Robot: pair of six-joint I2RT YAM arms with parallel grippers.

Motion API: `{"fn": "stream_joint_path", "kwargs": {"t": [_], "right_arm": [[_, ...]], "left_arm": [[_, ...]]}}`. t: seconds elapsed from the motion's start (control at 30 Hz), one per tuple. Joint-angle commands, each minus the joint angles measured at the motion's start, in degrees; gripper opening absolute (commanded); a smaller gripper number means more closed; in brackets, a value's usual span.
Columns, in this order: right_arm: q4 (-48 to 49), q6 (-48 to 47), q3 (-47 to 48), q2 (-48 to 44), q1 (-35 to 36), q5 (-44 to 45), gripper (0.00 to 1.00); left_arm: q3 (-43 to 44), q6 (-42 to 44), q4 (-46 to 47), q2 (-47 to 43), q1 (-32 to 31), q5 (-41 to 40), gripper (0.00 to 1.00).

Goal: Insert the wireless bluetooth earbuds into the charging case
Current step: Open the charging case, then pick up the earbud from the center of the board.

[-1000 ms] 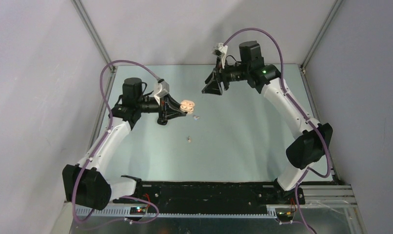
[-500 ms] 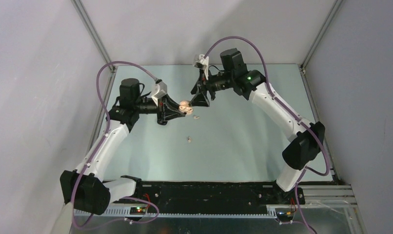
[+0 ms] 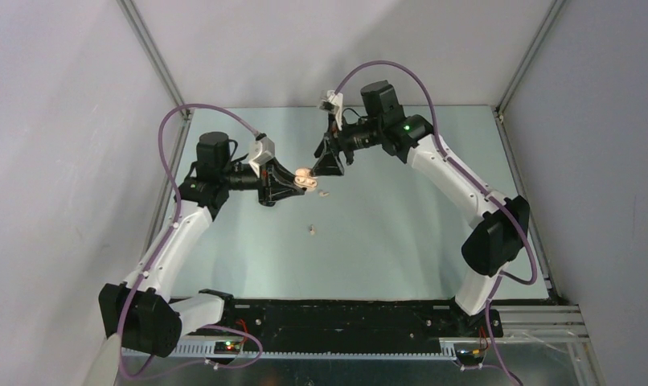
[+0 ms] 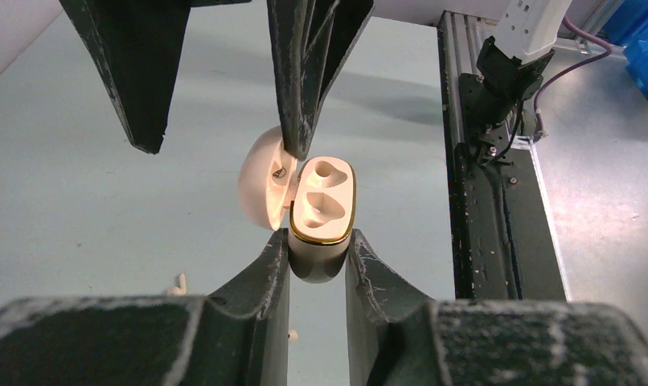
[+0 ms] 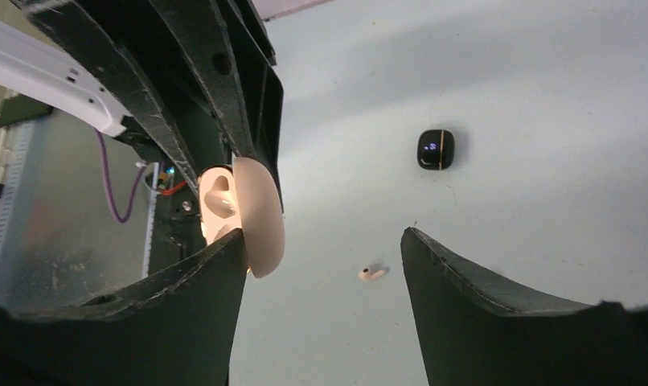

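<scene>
While our left tool (image 4: 317, 241) clamps the open charging case (image 4: 322, 201), we see the right tool (image 5: 322, 237) spread wide, touching its lid; earbuds (image 3: 324, 194) lie on the bench (image 3: 401, 225) near the left tool.

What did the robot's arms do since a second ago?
The right claw swung left and nearer to the charging case, and one finger now rests against its open lid. It grabbed nothing. The left claw kept gripping the case, and the far earbud and near earbud stayed on the table.
</scene>
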Motion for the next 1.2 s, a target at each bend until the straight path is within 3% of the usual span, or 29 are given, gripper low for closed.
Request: {"fn": "stream_joint_path", "kwargs": {"t": [0.0,0.1,0.3,0.4,0.57,0.73,1.0,1.07,1.17], "right_arm": [[5.3,8.0,2.8,-1.3,-2.9,-7.8,0.75],[8.7,11.5,2.4,-3.0,-4.5,-14.1,0.78],[6.5,8.2,-2.1,-6.2,-8.0,-13.9,0.77],[0.7,-4.1,-6.4,-6.5,-9.1,-8.4,0.71],[-5.1,-25.7,-11.9,-6.4,-6.7,-2.2,0.49],[-3.5,-36.8,-18.7,-5.5,-3.6,3.0,0.33],[-4.6,-45.6,-16.7,1.6,-1.5,11.5,0.29],[-5.9,-46.8,-14.0,4.7,-1.9,13.2,0.29],[-7.4,-47.8,-10.4,9.2,-2.3,15.4,0.29]], "left_arm": [[-0.4,-0.6,0.8,-1.0,0.3,1.1,0.0],[-0.8,-0.8,0.7,-0.8,0.8,0.2,0.0],[-0.2,-2.7,0.7,-0.3,2.0,-0.8,0.0],[-0.3,-4.8,0.7,-1.3,3.9,-1.0,0.0],[-2.7,-7.2,0.7,-5.6,7.0,-1.9,0.0],[-4.9,-9.6,1.1,-8.9,8.6,-7.6,0.0],[-5.2,-23.4,8.5,-13.6,9.4,-14.5,0.0],[-6.5,-28.4,13.1,-14.4,10.1,-13.5,0.0],[-8.6,-29.0,14.5,-14.8,11.2,-10.3,0.0]]}}
